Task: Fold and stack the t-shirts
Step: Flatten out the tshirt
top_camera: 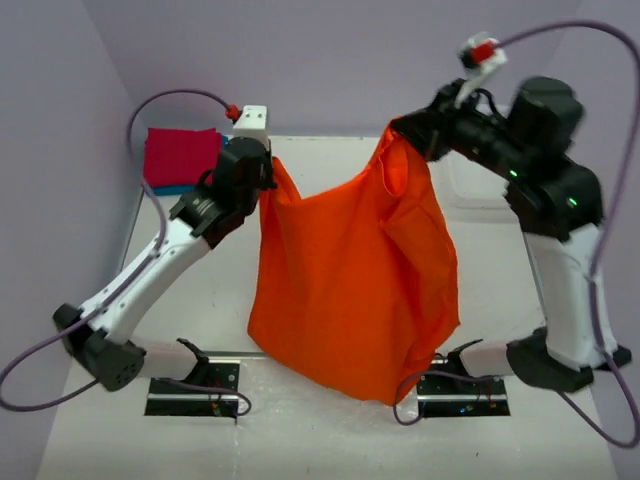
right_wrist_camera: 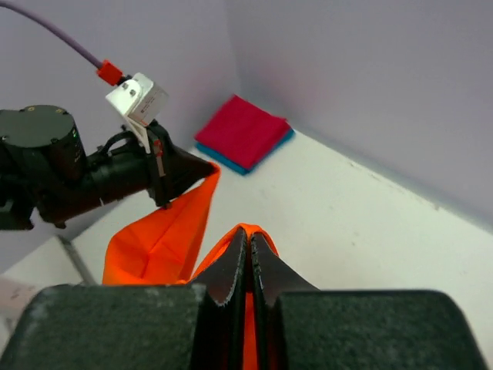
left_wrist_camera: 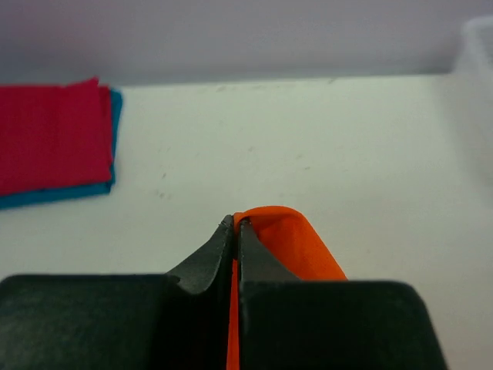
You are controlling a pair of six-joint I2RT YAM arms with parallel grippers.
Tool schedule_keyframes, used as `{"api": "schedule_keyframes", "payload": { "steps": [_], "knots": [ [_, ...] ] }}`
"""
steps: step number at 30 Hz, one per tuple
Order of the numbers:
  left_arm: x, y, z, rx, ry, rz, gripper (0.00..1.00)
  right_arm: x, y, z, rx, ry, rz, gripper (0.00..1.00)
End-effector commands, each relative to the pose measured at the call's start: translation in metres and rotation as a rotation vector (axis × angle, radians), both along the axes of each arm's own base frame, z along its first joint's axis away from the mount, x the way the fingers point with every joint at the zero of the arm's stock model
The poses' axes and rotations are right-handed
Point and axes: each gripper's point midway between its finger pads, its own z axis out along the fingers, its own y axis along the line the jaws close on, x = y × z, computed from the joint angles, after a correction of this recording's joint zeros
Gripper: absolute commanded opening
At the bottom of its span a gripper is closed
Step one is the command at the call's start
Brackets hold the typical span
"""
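Observation:
The orange t-shirt (top_camera: 350,290) hangs in the air between both arms, above the middle of the table. My left gripper (top_camera: 268,170) is shut on its upper left corner; the wrist view shows the cloth (left_wrist_camera: 289,239) pinched at my fingertips (left_wrist_camera: 235,223). My right gripper (top_camera: 400,130) is shut on the upper right corner, with orange cloth (right_wrist_camera: 162,231) between its tips (right_wrist_camera: 249,233). The red t-shirt (top_camera: 182,156) lies folded on the blue t-shirt (top_camera: 172,188) at the back left; both show in the left wrist view (left_wrist_camera: 50,139) and the right wrist view (right_wrist_camera: 243,129).
A translucent white basket (top_camera: 475,185) sits at the back right, partly behind the right arm; its edge shows in the left wrist view (left_wrist_camera: 474,69). Lilac walls close in the back and sides. The arm bases stand at the near edge.

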Motion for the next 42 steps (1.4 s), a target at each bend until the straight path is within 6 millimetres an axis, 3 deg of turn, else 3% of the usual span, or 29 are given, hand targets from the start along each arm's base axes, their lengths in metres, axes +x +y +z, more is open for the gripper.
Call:
{"api": "schedule_keyframes", "payload": {
  "steps": [1, 3, 4, 6, 7, 9, 11, 13, 15, 17, 19, 20, 21, 22, 23, 24, 26, 28, 29, 31, 32, 33, 34, 35, 36, 37, 38, 40, 42],
  "knots": [
    [0.069, 0.070, -0.072, -0.011, 0.183, 0.248, 0.00, 0.128, -0.009, -0.084, -0.149, 0.201, -0.268, 0.00],
    [0.096, 0.076, -0.113, 0.015, 0.244, 0.303, 0.00, 0.162, -0.009, -0.103, -0.158, 0.245, -0.299, 0.00],
    [0.104, 0.086, -0.128, 0.040, 0.275, 0.320, 0.00, 0.191, -0.011, -0.131, -0.189, 0.301, -0.327, 0.00],
    [0.122, 0.108, -0.160, 0.088, 0.328, 0.391, 0.00, 0.217, -0.011, -0.148, -0.205, 0.327, -0.326, 0.00],
    [0.128, 0.113, -0.166, 0.099, 0.342, 0.386, 0.00, 0.240, -0.013, -0.172, -0.229, 0.374, -0.339, 0.00],
    [0.144, 0.132, -0.177, 0.117, 0.332, 0.424, 0.00, 0.258, -0.015, -0.192, -0.248, 0.399, -0.316, 0.00],
    [0.154, 0.146, -0.171, 0.142, 0.336, 0.457, 0.00, 0.276, -0.014, -0.219, -0.283, 0.414, -0.303, 0.00],
    [0.165, 0.166, -0.164, 0.169, 0.321, 0.521, 0.00, 0.283, -0.011, -0.227, -0.295, 0.397, -0.279, 0.00],
    [0.173, 0.172, -0.165, 0.166, 0.323, 0.529, 0.00, 0.285, -0.006, -0.236, -0.306, 0.404, -0.251, 0.17],
    [0.177, 0.166, -0.160, 0.159, 0.315, 0.498, 0.05, 0.283, -0.011, -0.237, -0.306, 0.427, -0.283, 0.54],
    [0.175, 0.159, -0.156, 0.127, 0.311, 0.484, 0.24, 0.275, -0.019, -0.234, -0.307, 0.447, -0.325, 0.60],
    [0.172, 0.156, -0.152, 0.115, 0.306, 0.477, 0.32, 0.270, -0.026, -0.247, -0.319, 0.490, -0.355, 0.65],
    [0.166, 0.148, -0.146, 0.109, 0.292, 0.463, 0.44, 0.256, -0.039, -0.249, -0.322, 0.524, -0.423, 0.74],
    [0.161, 0.143, -0.142, 0.117, 0.286, 0.460, 0.50, 0.250, -0.040, -0.229, -0.292, 0.489, -0.429, 0.77],
    [0.156, 0.140, -0.137, 0.127, 0.274, 0.465, 0.59, 0.241, -0.049, -0.250, -0.316, 0.535, -0.469, 0.82],
    [0.147, 0.132, -0.126, 0.144, 0.249, 0.480, 0.75, 0.226, -0.054, -0.231, -0.282, 0.506, -0.493, 0.93],
    [0.136, 0.122, -0.117, 0.138, 0.237, 0.483, 0.82, 0.209, -0.064, -0.253, -0.308, 0.564, -0.526, 0.95],
    [0.124, 0.096, -0.118, 0.145, 0.254, 0.430, 0.86, 0.191, -0.072, -0.260, -0.315, 0.608, -0.559, 0.95],
    [0.119, 0.090, -0.120, 0.144, 0.261, 0.427, 0.86, 0.181, -0.077, -0.285, -0.339, 0.668, -0.580, 0.95],
    [0.106, 0.060, -0.132, 0.114, 0.304, 0.315, 0.84, 0.172, -0.088, -0.304, -0.337, 0.720, -0.649, 0.95],
    [0.105, 0.044, -0.127, 0.070, 0.283, 0.255, 0.76, 0.159, -0.087, -0.325, -0.320, 0.780, -0.655, 0.91],
    [0.096, 0.019, -0.147, 0.028, 0.337, 0.122, 0.70, 0.155, -0.084, -0.334, -0.296, 0.804, -0.651, 0.87],
    [0.093, 0.004, -0.152, -0.008, 0.348, 0.055, 0.66, 0.157, -0.079, -0.339, -0.254, 0.792, -0.641, 0.84],
    [0.089, -0.009, -0.157, -0.034, 0.362, -0.001, 0.59, 0.142, -0.075, -0.365, -0.234, 0.858, -0.629, 0.77],
    [0.086, -0.031, -0.164, -0.060, 0.373, -0.074, 0.39, 0.138, -0.073, -0.373, -0.210, 0.876, -0.629, 0.70],
    [0.076, -0.048, -0.176, -0.075, 0.407, -0.149, 0.28, 0.132, -0.075, -0.395, -0.201, 0.902, -0.642, 0.63],
    [0.076, -0.064, -0.182, -0.081, 0.407, -0.193, 0.12, 0.128, -0.073, -0.398, -0.164, 0.916, -0.652, 0.48],
    [0.059, -0.098, -0.194, -0.074, 0.435, -0.322, 0.02, 0.120, -0.067, -0.415, -0.126, 0.942, -0.626, 0.39],
    [0.045, -0.135, -0.207, -0.085, 0.465, -0.465, 0.00, 0.113, -0.063, -0.414, -0.069, 0.934, -0.613, 0.38]
  ]
}}
